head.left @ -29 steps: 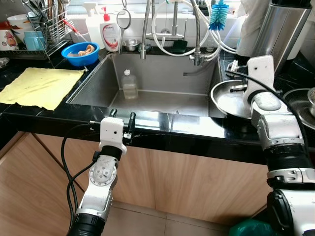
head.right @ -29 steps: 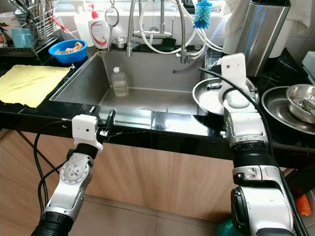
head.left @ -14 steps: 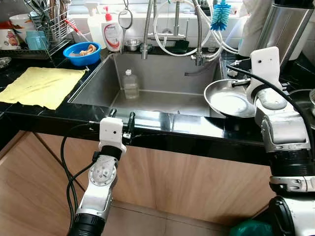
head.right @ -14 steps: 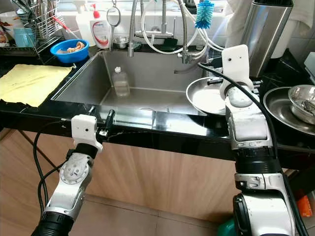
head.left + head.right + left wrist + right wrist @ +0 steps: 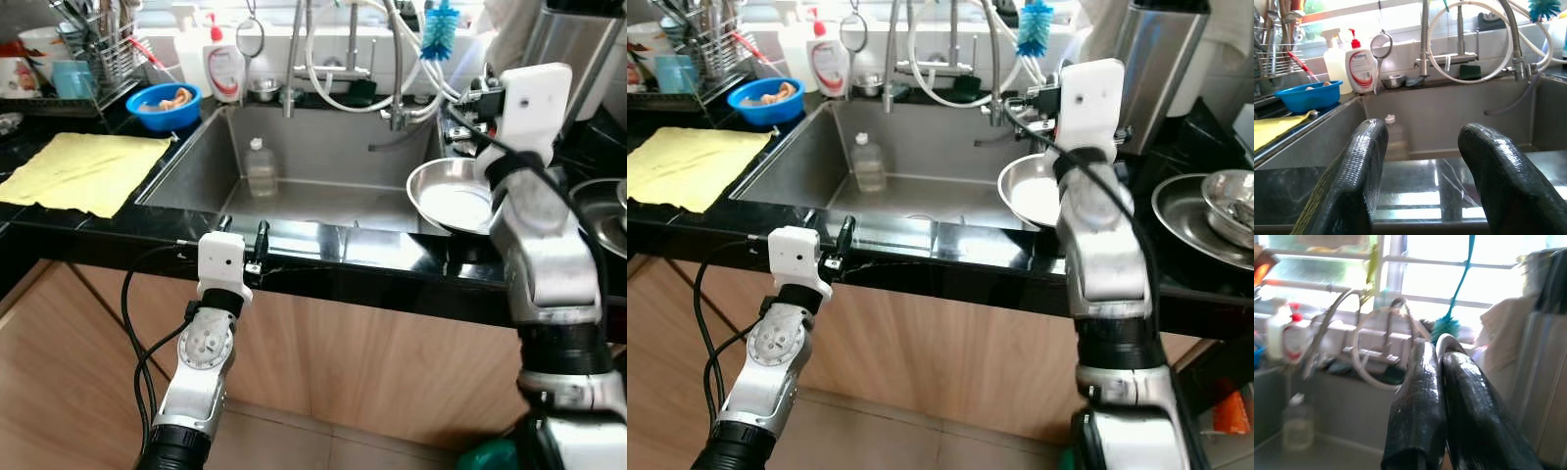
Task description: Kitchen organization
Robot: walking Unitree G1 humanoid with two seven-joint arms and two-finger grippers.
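Half-hidden steel pan (image 5: 453, 199) behind right gripper (image 5: 1442, 382)

A home kitchen. A steel sink (image 5: 323, 186) is sunk into a black bench (image 5: 372, 259) over wood cabinet fronts (image 5: 392, 362), with taps and looped hoses (image 5: 343, 59) under a bright window. Dish soap (image 5: 221, 69), a drying rack (image 5: 93, 54), a blue bowl (image 5: 162, 103), a yellow cloth (image 5: 83, 171), a blue brush (image 5: 438, 24) and steel pans (image 5: 446, 196) stand about.
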